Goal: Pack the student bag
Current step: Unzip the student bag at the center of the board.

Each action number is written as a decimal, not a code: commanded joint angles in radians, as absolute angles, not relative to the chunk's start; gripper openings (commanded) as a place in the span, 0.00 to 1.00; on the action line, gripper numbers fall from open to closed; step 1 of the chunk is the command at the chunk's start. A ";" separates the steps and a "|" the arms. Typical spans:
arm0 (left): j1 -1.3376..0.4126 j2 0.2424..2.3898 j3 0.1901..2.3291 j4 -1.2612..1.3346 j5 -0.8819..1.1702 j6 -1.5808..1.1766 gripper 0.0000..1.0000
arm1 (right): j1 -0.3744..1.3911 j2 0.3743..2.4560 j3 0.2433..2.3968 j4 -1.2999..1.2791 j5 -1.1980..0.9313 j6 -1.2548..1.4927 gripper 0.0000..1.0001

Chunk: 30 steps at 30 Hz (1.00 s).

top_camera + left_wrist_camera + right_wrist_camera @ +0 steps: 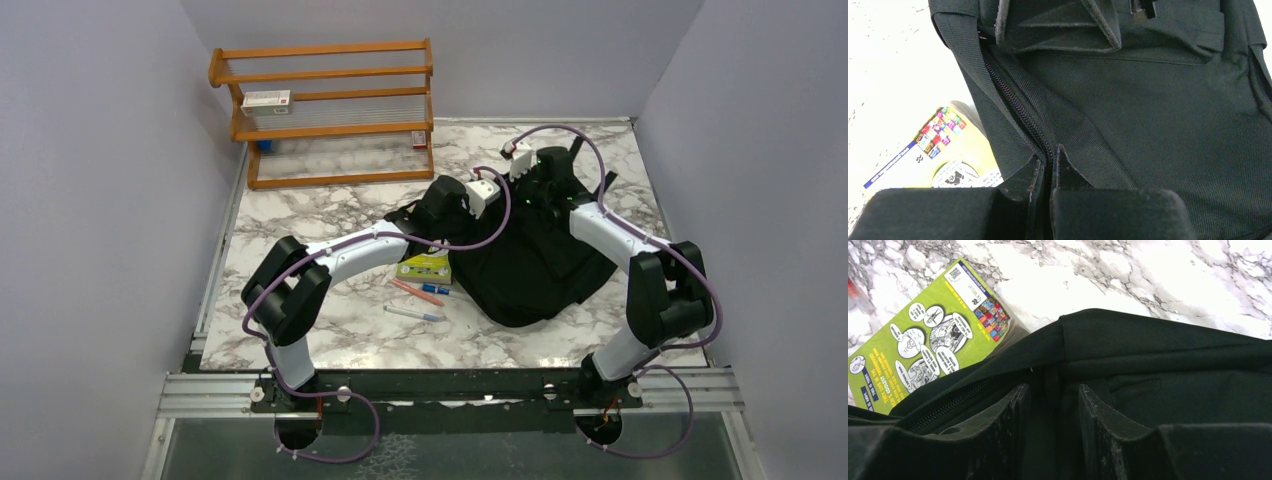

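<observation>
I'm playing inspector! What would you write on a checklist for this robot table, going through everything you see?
Surface: marble table, white with grey veins.
Job's things: student bag, black, lying mid-table; its zipper looks closed in the left wrist view.
Clutter: green book against the bag's edge; red pen, blue pen and white pen lying nearby.
Grippers: left gripper shut, pinching the bag at the zipper line; right gripper has fingers apart with bag fabric between them, grip unclear.
Cables: purple cables loop along both arms.
Surroundings: wooden rack at the far left holding a small box; grey walls.
</observation>
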<state>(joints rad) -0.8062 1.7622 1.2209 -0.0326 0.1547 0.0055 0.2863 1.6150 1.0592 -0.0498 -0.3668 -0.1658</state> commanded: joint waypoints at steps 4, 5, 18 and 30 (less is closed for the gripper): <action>-0.811 1.768 1.266 0.002 0.149 0.016 0.00 | 0.284 1.643 1.074 -0.078 -0.422 -0.197 0.46; -0.811 1.768 1.265 0.002 0.151 0.017 0.00 | 0.284 1.652 1.076 -0.076 -0.418 -0.198 0.46; -0.811 1.770 1.267 0.002 0.161 0.016 0.00 | 0.284 1.749 1.099 -0.014 -0.447 -0.176 0.31; -0.806 1.766 1.273 0.002 0.125 0.017 0.00 | 0.284 1.613 1.037 0.038 -0.397 -0.158 0.01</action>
<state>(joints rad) -0.8055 1.7752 1.2289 -0.0383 0.1513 0.0059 0.2806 1.6821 1.0492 0.0025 -0.4080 -0.1608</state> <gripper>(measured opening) 0.027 0.018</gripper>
